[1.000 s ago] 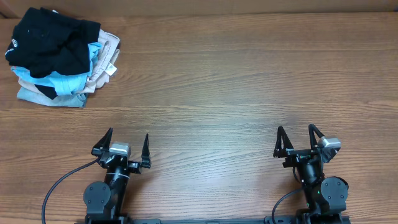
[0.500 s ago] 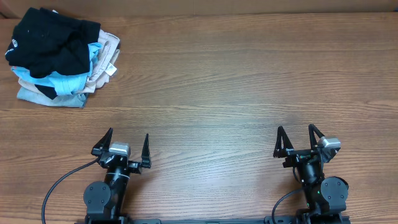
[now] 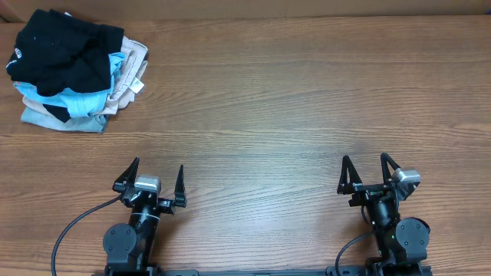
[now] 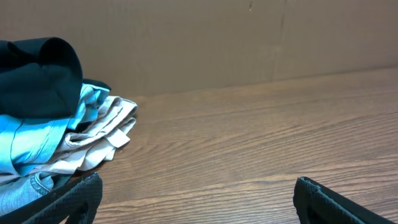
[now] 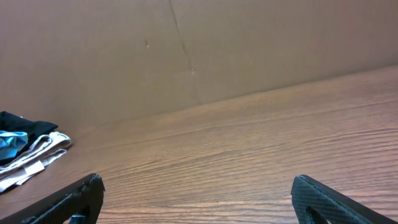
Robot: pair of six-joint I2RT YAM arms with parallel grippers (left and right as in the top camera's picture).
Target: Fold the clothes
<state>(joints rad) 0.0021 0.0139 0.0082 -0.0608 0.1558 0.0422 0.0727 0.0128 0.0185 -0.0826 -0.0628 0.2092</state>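
While left pincer (image 3: 159, 164) and right pincer (image 3: 364, 157) stand spread and empty, black shirt (image 3: 61, 50) lies folded atop a stack on the tabletop (image 3: 307, 92), eleven o'clock of the nearer left pincer, long axis seemingly indeterminate.

Open table (image 3: 307, 92) runs from near edge to far wall (image 4: 217, 43); only the black shirt (image 3: 61, 50) atop its garment pile (image 3: 84, 101) blocks the far left corner.

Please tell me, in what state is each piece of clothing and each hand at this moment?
black shirt: loosely folded, lying on top of the others.
light blue shirt: folded, under the black shirt.
beige garment: folded, white tag showing.
left hand: open, empty.
right hand: open, empty.
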